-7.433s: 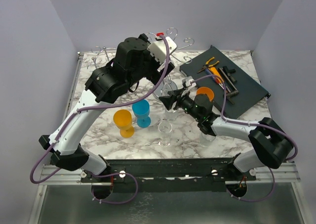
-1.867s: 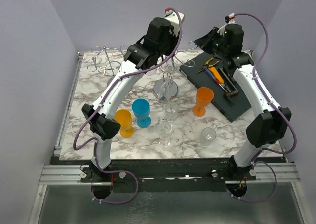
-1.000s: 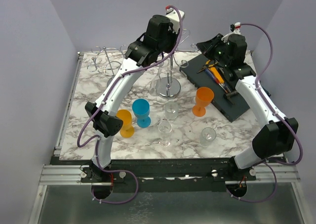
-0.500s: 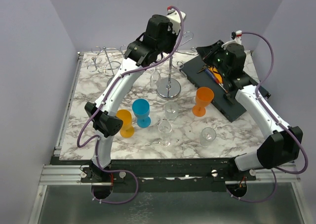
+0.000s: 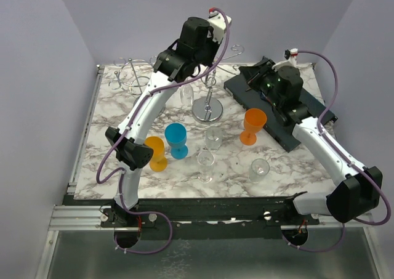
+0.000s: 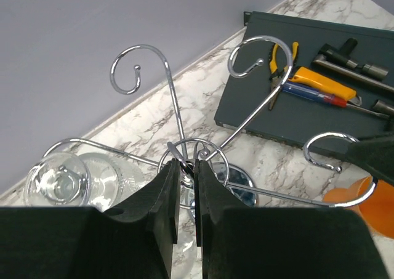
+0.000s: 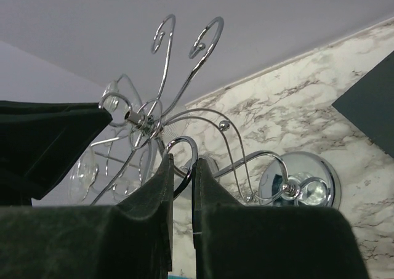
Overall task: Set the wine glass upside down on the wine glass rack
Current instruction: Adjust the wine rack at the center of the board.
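The chrome wine glass rack [image 5: 207,109] stands at the table's middle back, its curled arms spreading from a top hub [image 6: 196,151]. A clear wine glass [image 5: 186,96] hangs upside down from one arm, at the left in the left wrist view [image 6: 61,181]. My left gripper [image 6: 186,166] comes down from above, jaws shut on the hub with only a thin gap. My right gripper [image 7: 183,163] reaches in from the right [image 5: 245,77], shut on a looped arm end [image 7: 184,145] of the rack.
Loose glasses stand in front of the rack: blue [image 5: 176,137], orange [image 5: 154,153], orange [image 5: 253,124] and clear ones [image 5: 213,137], [image 5: 205,164], [image 5: 259,168]. A dark tool tray [image 5: 301,116] lies at the right. A second wire rack [image 5: 132,76] stands back left.
My left jaws have narrowed onto the hub. The right arm has come up and toward the rack. The hanging glass has shifted slightly left.
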Motion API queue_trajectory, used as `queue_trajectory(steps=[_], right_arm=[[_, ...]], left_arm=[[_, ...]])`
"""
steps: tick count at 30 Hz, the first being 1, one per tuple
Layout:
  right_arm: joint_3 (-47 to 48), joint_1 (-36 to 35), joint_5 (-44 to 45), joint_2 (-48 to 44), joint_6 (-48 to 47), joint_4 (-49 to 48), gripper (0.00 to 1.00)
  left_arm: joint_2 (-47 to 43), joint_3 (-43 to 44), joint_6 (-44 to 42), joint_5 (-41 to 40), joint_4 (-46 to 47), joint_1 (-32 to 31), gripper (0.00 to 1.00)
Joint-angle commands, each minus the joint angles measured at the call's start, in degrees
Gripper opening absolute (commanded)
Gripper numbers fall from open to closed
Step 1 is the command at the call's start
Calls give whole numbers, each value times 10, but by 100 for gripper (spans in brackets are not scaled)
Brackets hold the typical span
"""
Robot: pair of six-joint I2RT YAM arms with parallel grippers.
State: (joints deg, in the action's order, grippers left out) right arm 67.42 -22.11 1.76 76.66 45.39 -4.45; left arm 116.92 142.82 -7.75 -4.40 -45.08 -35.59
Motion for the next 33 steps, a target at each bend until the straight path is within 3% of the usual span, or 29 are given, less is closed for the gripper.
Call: queue_trajectory(steps=[1,14,21,25,33], right_arm=[[-63,-66,-120,34,-31,157,1],[-73,-95,-112,50,-23,151,0],[-52,-95,-96,45,-34,171,3],[-42,-95,-92,44,-37,179,13],[-4,-95,-62,32,-52,221,47]], left_arm=[[31,16,-34,-19,90,6,13],[1,-23,-39,-25,98,6,13],[-42,-81,-35,-31,105,6,27],[-59,-95,-32,-36,106,7,36],[-88,-102,-19,-46,104,9,57]])
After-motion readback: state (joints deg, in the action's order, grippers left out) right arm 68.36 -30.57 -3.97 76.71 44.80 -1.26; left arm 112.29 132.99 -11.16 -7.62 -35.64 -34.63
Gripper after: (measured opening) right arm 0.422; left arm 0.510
